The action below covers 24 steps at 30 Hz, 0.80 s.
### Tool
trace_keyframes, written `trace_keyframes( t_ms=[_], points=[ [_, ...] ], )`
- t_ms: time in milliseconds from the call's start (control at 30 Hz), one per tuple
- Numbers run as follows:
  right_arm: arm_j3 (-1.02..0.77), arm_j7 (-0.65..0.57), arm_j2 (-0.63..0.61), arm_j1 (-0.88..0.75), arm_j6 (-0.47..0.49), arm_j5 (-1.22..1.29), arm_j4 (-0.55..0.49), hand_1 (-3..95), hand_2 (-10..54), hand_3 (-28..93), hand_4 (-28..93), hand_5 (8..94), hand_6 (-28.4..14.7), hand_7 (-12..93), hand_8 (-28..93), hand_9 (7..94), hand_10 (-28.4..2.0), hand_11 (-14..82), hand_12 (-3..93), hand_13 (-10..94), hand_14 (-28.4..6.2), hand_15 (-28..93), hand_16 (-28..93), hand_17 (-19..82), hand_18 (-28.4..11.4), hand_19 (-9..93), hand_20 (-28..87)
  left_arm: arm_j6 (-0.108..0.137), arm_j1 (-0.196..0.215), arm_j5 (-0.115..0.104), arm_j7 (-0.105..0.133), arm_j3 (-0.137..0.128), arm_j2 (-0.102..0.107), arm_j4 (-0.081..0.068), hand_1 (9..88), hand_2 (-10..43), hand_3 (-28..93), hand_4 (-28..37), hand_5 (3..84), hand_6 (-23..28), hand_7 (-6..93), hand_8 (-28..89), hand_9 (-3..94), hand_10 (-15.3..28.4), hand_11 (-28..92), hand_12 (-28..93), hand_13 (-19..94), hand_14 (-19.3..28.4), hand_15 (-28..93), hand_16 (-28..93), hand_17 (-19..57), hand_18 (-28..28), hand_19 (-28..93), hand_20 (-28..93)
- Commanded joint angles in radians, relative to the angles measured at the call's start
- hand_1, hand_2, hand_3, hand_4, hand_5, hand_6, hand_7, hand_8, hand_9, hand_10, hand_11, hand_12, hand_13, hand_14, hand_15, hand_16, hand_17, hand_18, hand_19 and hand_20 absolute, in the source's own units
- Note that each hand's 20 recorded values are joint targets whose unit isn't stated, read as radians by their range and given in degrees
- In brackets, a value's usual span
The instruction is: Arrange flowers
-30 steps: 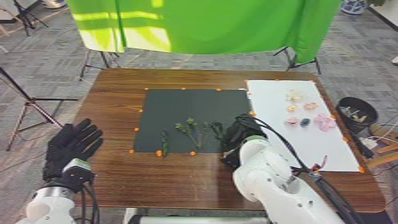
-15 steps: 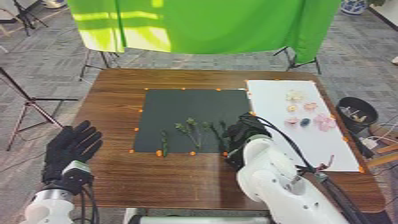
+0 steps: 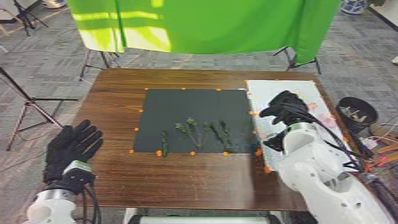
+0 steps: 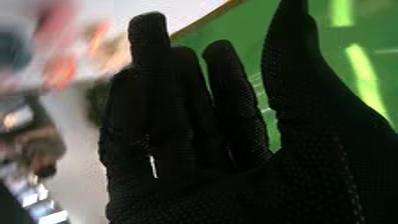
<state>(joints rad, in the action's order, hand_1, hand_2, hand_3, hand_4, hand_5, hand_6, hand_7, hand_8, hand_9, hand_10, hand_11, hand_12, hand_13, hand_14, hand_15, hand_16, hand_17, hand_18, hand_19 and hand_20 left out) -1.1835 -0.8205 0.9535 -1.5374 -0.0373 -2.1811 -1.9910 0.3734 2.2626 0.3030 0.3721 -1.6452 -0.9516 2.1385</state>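
Right hand point(image 3: 290, 107) shifted right, green sprigs point(image 3: 191, 122) lying near to far

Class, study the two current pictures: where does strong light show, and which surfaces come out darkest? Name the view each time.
Head view: bright patches of light on the green cloth, strongest at its left part; the dark mat and gloved left hand come out darkest. Right wrist view: bright streaks on the green cloth, the right hand nearly black against it.

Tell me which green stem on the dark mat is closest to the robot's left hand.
The leftmost stem on the dark mat, lying alone; the other stems lie grouped farther right.
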Motion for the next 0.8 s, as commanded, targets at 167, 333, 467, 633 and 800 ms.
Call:
trace_keyframes(
  t_ms=[167, 333, 467, 633, 800],
  points=[
    [-0.045, -0.002, -0.086, 0.068, 0.167, 0.035, 0.082, 48.2, -9.5, 81, -28, 58.7, -3.7, 13, -11, 55.8, -13.4, 7.0, 12.0, 59, -13.1, 20, 18, 34, -19.8, 82, 17, -0.019, -0.003, 0.002, -0.002, 0.003, -0.003, -0.004, 31.4, 15.8, 70, -28.3, 46.6, 11.6, 18.9, -10, 39.6, 17.8, 34, 11, 28, 18.9, 51, -11, -6.2, 17.2, 44, 10],
    [-0.037, -0.005, -0.079, 0.071, 0.228, 0.033, 0.118, 51.8, -9.5, 82, -28, 59.1, -2.8, 13, -11, 55.5, -12.2, 7.1, 11.3, 59, -12.3, 17, 19, 34, -19.3, 80, 18, -0.018, -0.004, 0.004, -0.007, 0.007, -0.004, -0.004, 31.4, 15.8, 70, -28.3, 46.6, 11.6, 19.0, -10, 39.6, 17.8, 34, 11, 28, 18.9, 51, -11, -6.2, 17.1, 44, 10],
    [-0.037, -0.013, -0.074, 0.066, 0.261, 0.037, 0.145, 53.6, -9.5, 82, -28, 59.4, -2.6, 13, -11, 55.6, -12.1, 7.1, 11.0, 58, -11.7, 16, 18, 34, -19.1, 80, 19, -0.018, -0.006, 0.004, -0.011, 0.01, -0.005, -0.004, 31.4, 15.8, 70, -28.3, 46.5, 11.6, 19.0, -10, 39.6, 17.8, 34, 11, 28, 18.9, 51, -11, -6.2, 17.1, 44, 10],
    [-0.003, -0.003, -0.082, 0.068, 0.25, 0.013, 0.189, 54.4, -9.5, 83, -28, 59.5, -2.3, 14, -11, 55.0, -12.0, 7.0, 10.6, 54, -11.1, 15, 17, 34, -18.5, 78, 19, -0.011, -0.011, 0.006, -0.014, 0.016, -0.008, -0.006, 31.4, 15.8, 70, -28.3, 46.6, 11.6, 18.9, -10, 39.6, 17.9, 34, 11, 28, 19.0, 51, -11, -6.2, 17.2, 44, 10],
    [0.011, -0.014, -0.077, 0.05, 0.179, 0.017, 0.212, 58.0, -9.5, 79, -28, 63.4, 0.5, 15, -12, 62.4, -10.4, 8.6, 10.8, 62, -9.7, 18, 17, 35, -17.9, 80, 21, -0.02, -0.014, 0.013, -0.022, 0.018, -0.013, -0.004, 31.4, 15.9, 70, -28.3, 46.6, 11.6, 19.0, -10, 39.7, 17.9, 34, 11, 28, 18.9, 51, -11, -6.2, 17.1, 44, 10]
  ],
)
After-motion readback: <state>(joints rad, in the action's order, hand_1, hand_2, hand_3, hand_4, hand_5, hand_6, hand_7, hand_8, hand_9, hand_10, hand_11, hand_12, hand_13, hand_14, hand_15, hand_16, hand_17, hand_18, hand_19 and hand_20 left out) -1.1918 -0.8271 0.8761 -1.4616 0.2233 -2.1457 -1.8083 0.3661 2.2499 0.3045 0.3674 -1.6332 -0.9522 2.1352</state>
